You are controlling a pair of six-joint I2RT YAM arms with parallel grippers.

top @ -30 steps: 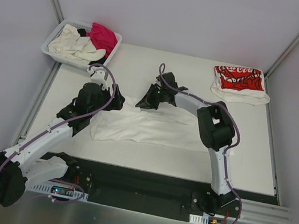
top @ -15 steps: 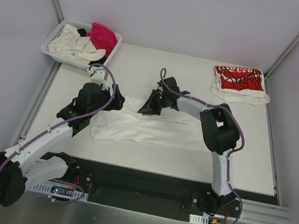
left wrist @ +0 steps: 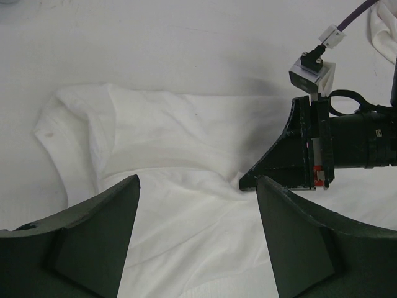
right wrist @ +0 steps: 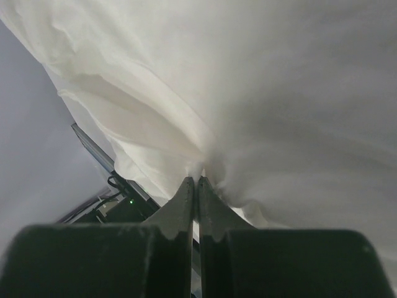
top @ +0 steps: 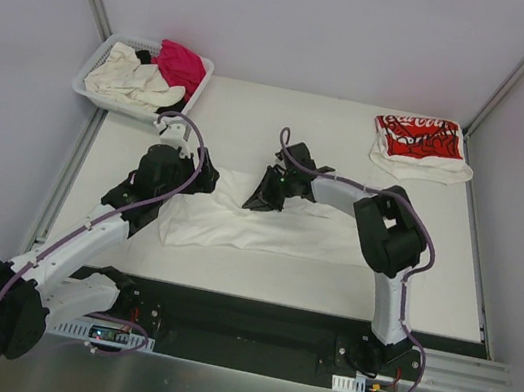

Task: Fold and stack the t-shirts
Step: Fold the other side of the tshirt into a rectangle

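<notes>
A large plain white t-shirt (top: 267,227) lies spread across the middle of the table. My right gripper (top: 253,202) is shut on a fold of its upper edge; the wrist view shows the pinched cloth (right wrist: 205,164) and the gripper's tips (right wrist: 197,181). It also shows in the left wrist view (left wrist: 245,184). My left gripper (top: 202,177) is open over the shirt's left end (left wrist: 186,155), its fingers (left wrist: 93,236) wide apart and empty. A folded white t-shirt with red print (top: 420,145) lies at the back right.
A white slotted basket (top: 94,70) at the back left holds cream (top: 135,80), magenta (top: 182,64) and black cloth. Grey walls and metal rails close in the table on the left, right and back.
My right gripper has moved a little toward the near side with the pinched cloth. The left arm has barely moved.
</notes>
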